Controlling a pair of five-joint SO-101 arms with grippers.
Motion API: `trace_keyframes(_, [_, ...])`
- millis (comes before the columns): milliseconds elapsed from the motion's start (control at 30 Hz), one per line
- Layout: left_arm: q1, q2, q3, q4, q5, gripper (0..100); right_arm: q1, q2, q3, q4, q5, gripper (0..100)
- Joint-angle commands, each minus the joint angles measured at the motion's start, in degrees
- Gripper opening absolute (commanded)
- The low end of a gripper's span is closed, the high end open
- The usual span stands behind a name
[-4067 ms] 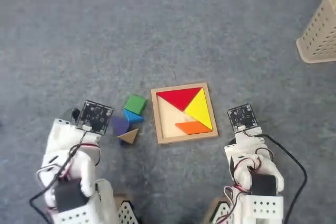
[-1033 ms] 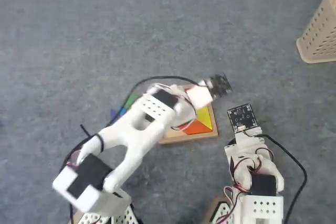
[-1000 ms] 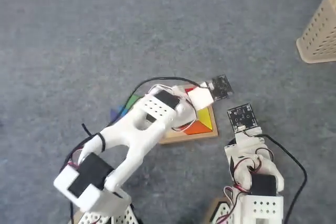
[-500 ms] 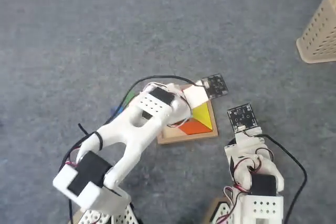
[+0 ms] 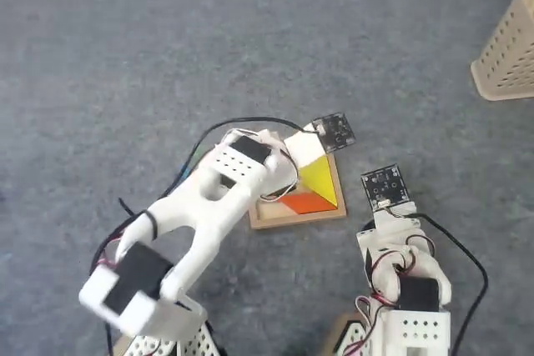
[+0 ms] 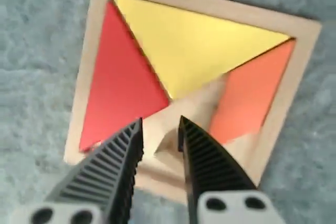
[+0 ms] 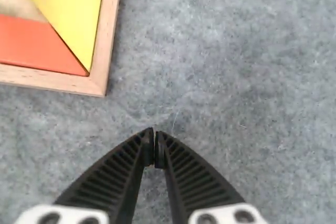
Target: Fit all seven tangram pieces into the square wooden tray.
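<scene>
Red triangle (image 6: 121,87), yellow triangle (image 6: 194,45) and orange four-sided piece (image 6: 247,98) sit in the square wooden tray (image 6: 210,8), so you likely have four left. Your left tool (image 6: 160,140) hovers above it, slightly parted, and your right tool (image 7: 154,148) is closed beside it.

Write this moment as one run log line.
left hand over tray | right hand shut, beside tray | tray holds red, yellow, orange pieces

Left arm (image 5: 219,198) swung out from rest, pincer (image 6: 160,125) now above tray (image 5: 292,216)
</scene>
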Motion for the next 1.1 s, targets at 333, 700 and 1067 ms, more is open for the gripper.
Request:
trace_keyframes(333, [-9.58, -16.26, 14.99, -8.44, 7.65, 10, 0.66, 0.48, 0.88, 0.31, 0.62, 0.6])
trace_keyframes(700, [-2.64, 0.88, 6.46, -4.92, 7.65, 10, 0.66, 0.48, 0.88, 0.31, 0.62, 0.6])
trace_keyframes(1067, [-2.99, -4.57, 4.18, -4.57, 10.02, 10, 0.66, 0.48, 0.88, 0.31, 0.62, 0.6])
